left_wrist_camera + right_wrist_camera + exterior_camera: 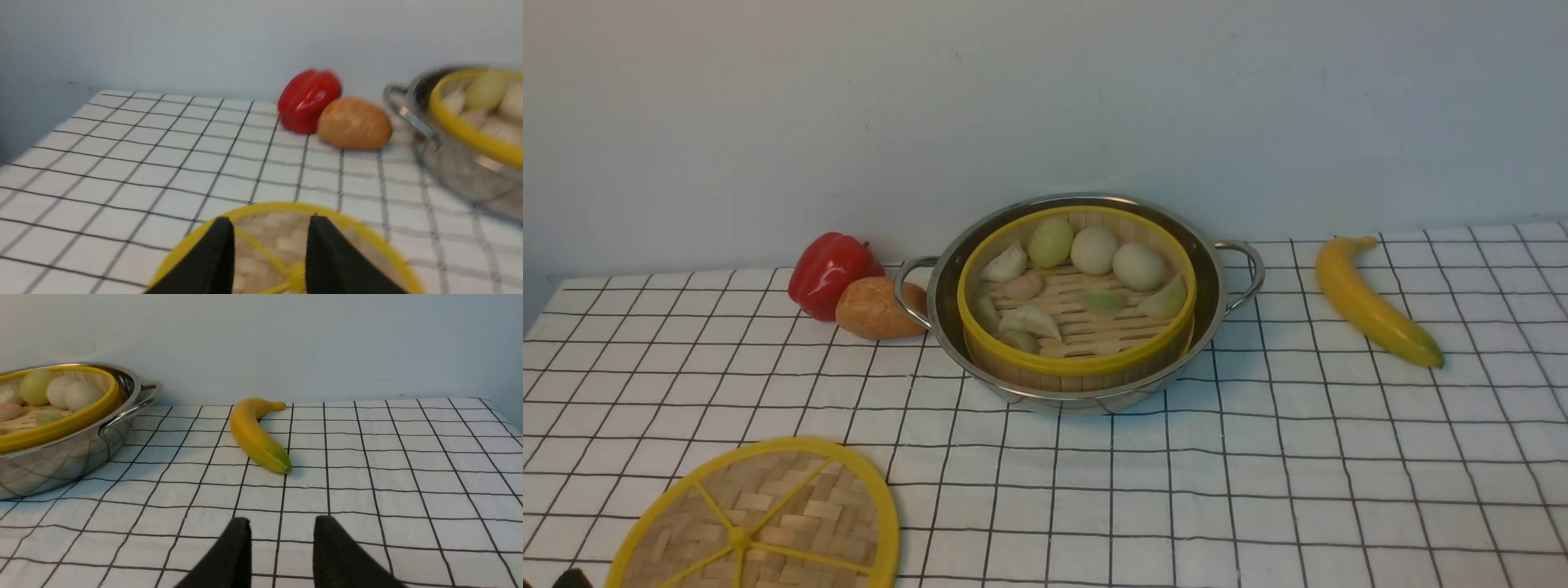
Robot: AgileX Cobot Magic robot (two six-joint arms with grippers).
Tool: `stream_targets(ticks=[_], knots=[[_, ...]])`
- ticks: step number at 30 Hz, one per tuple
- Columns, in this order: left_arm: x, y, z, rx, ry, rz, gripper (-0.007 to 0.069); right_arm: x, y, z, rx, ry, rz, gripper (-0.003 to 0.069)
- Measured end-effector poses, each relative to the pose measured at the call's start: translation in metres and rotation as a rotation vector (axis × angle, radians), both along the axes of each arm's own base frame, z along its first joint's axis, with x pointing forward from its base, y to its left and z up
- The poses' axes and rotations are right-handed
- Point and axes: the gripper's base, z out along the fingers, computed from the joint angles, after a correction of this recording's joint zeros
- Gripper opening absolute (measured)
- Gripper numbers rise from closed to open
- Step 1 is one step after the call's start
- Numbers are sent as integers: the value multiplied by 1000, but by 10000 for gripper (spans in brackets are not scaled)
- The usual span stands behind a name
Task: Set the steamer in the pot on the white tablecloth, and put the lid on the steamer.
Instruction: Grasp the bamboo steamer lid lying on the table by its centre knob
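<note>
The lid (756, 523) lay on the white tablecloth (1298, 457), front-left of the pot (1210, 286), under the left gripper (269, 220), its jaws parted and empty. The steamer (1078, 327) sat in the pot; the right gripper (282, 520) hung parted, empty.

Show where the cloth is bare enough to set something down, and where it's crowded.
Bare: the wide stretch of tablecloth in front of the pot, between the lid and the banana; also the strip from the pot's right handle to the banana. Crowded: red pepper and potato huddle beside the pot's left handle.
</note>
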Motion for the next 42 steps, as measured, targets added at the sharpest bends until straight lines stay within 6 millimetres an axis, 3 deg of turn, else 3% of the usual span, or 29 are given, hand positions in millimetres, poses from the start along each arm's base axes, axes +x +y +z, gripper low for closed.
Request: stream_targets(ticks=[5, 10, 15, 17, 19, 21, 23, 26, 27, 30, 31, 32, 35, 39, 40, 42], knots=[[1, -1, 12, -227, -150, 15, 243, 0, 0, 0, 0, 0, 0, 240], [1, 0, 19, -299, -197, 19, 243, 0, 0, 0, 0, 0, 0, 240], [-8, -8, 58, -300, -166, -47, 243, 0, 0, 0, 0, 0, 0, 240], [-11, -11, 72, -297, -112, -73, 243, 0, 0, 0, 0, 0, 0, 240], [-11, -17, 93, -258, 99, -127, 243, 0, 0, 0, 0, 0, 0, 240], [-10, -19, 99, -215, 233, -147, 243, 0, 0, 0, 0, 0, 0, 240], [-1, -17, 104, -117, 476, -172, 243, 0, 0, 0, 0, 0, 0, 240], [6, -12, 105, 1, 637, -196, 243, 0, 0, 0, 0, 0, 0, 240], [22, -6, 103, 130, 779, -236, 243, 0, 0, 0, 0, 0, 0, 240], [41, -1, 101, 236, 867, -282, 243, 0, 0, 0, 0, 0, 0, 240], [62, 2, 98, 289, 909, -321, 243, 0, 0, 0, 0, 0, 0, 240], [62, 2, 99, 290, 907, -321, 243, 0, 0, 0, 0, 0, 0, 240], [103, 4, 90, 272, 933, -348, 243, 0, 0, 0, 0, 0, 0, 240], [134, 4, 75, 226, 997, -368, 243, 0, 0, 0, 0, 0, 0, 240], [150, 5, 64, 214, 1052, -387, 243, 0, 0, 0, 0, 0, 0, 240], [159, 6, 58, 211, 1081, -397, 243, 0, 0, 0, 0, 0, 0, 240]])
